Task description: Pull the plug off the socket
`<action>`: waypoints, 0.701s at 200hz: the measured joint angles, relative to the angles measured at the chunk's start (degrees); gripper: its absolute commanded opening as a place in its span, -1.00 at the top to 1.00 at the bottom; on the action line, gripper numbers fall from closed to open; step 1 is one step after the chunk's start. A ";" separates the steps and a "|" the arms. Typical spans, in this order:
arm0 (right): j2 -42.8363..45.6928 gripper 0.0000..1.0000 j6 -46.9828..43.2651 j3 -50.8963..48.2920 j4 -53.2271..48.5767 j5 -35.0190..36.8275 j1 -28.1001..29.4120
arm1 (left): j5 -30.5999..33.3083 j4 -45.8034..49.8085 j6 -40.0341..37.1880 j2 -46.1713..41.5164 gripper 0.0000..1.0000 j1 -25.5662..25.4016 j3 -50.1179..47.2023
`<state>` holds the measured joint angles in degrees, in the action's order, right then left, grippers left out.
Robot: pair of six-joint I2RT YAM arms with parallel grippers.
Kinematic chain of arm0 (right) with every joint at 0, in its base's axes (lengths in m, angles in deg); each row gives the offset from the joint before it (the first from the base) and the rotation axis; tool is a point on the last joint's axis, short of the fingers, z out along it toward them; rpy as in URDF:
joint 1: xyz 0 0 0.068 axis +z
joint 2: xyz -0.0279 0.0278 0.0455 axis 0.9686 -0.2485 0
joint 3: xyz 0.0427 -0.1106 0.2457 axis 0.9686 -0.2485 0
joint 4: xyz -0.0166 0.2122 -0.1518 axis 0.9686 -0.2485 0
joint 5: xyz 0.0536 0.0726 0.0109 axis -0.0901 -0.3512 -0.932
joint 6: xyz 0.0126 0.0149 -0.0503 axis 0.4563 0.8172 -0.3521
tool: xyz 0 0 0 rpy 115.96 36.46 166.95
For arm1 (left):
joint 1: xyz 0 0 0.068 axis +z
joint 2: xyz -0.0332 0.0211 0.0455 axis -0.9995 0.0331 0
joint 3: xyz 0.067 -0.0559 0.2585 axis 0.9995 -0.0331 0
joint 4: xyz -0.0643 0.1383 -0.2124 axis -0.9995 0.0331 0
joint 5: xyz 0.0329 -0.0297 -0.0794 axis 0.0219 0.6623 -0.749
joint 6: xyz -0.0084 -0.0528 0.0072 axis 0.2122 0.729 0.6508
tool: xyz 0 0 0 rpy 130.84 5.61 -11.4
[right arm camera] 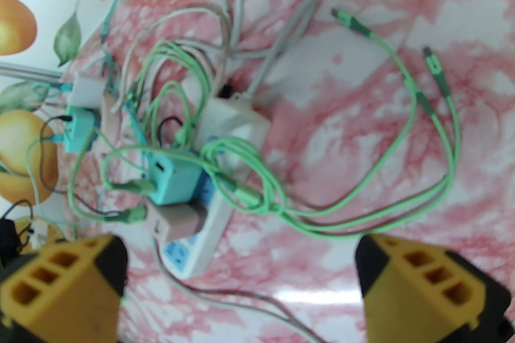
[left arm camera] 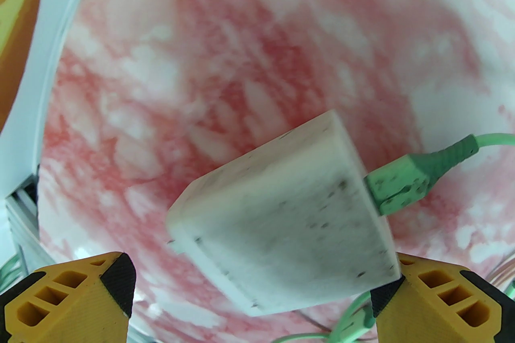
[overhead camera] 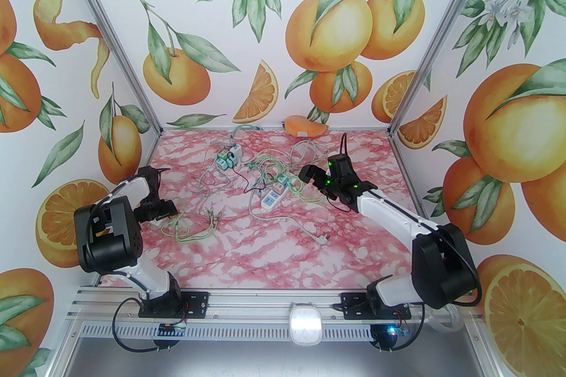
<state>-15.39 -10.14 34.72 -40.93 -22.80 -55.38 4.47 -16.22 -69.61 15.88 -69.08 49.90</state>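
Observation:
A white power strip, the socket [overhead camera: 270, 197] [right arm camera: 199, 249], lies mid-table among tangled green cables. Plugged into it are a teal adapter plug [right arm camera: 173, 176] [overhead camera: 281, 180] and a beige one [right arm camera: 179, 220]. My right gripper [overhead camera: 311, 177] [right arm camera: 241, 253] hovers just right of the strip, open, with nothing between its yellow fingers [right arm camera: 60, 285]. At the left, my left gripper [overhead camera: 158, 208] [left arm camera: 253, 285] is open over a loose white adapter [left arm camera: 289, 220] lying on the table with a green cable connector [left arm camera: 402, 180] in it. That adapter sits between the fingers, close to the right one.
A second cluster of teal and white adapters [overhead camera: 227, 158] [right arm camera: 80, 120] lies toward the back. Loose green cable ends [right arm camera: 432, 60] trail right of the strip. A white wall plug [overhead camera: 322, 238] rests in the middle front. An orange object [overhead camera: 305, 125] sits by the back wall.

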 measured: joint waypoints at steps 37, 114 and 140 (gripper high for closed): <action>-0.44 -0.99 0.13 0.13 0.57 -0.02 0.42 | 0.72 1.38 1.20 -9.88 -0.97 0.28 0.72; -1.99 -0.99 -0.37 3.04 -0.42 -0.02 1.51 | -0.52 -1.68 2.10 -23.91 -0.85 -13.99 5.75; -2.71 -0.99 -1.25 4.79 -1.42 -0.07 1.51 | -2.69 -6.67 1.27 -26.80 -0.79 -23.67 5.68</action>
<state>-18.10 -11.39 39.51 -42.35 -22.86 -53.87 1.79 -22.88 -68.34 -10.91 -92.75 55.58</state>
